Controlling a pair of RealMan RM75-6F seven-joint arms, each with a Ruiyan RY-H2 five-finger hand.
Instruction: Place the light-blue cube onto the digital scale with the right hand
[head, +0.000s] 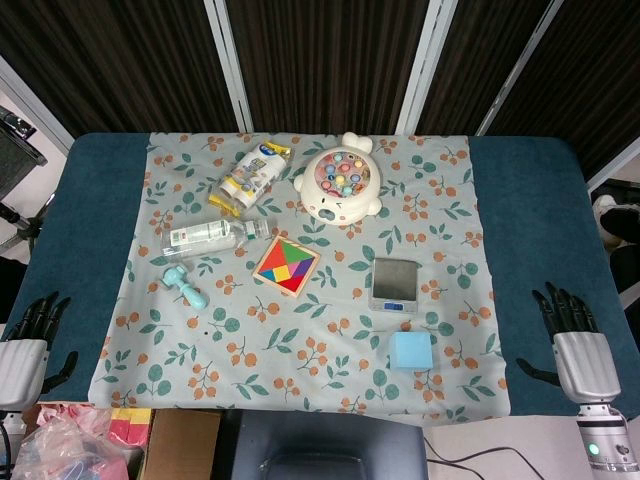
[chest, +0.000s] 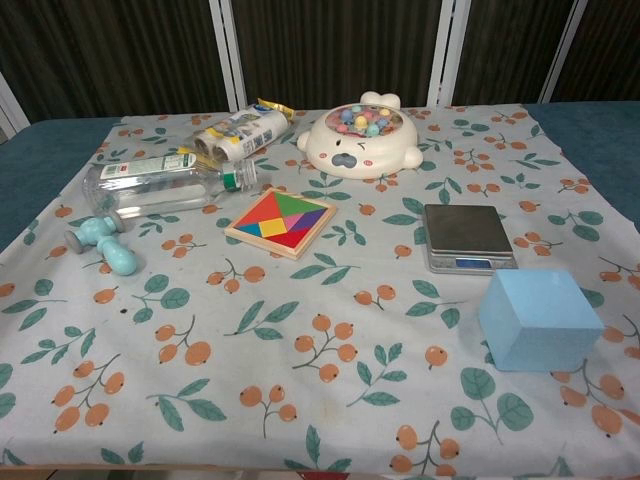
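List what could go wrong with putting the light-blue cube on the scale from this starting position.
1. The light-blue cube looks almost as wide as the digital scale, so an off-centre drop could leave it overhanging or tipping off.
2. The cube sits right next to the scale; the right hand, now open at the table's edge, might bump the scale while grasping.
3. The patterned cloth could bunch if the cube is dragged.

1. the light-blue cube (head: 411, 351) (chest: 539, 319) is a plain, matte block, sitting flat on the floral cloth near its front edge, nothing touching it.
2. the digital scale (head: 395, 285) (chest: 467, 237) is small, with a square grey platform, lying flat just behind the cube, its platform bare.
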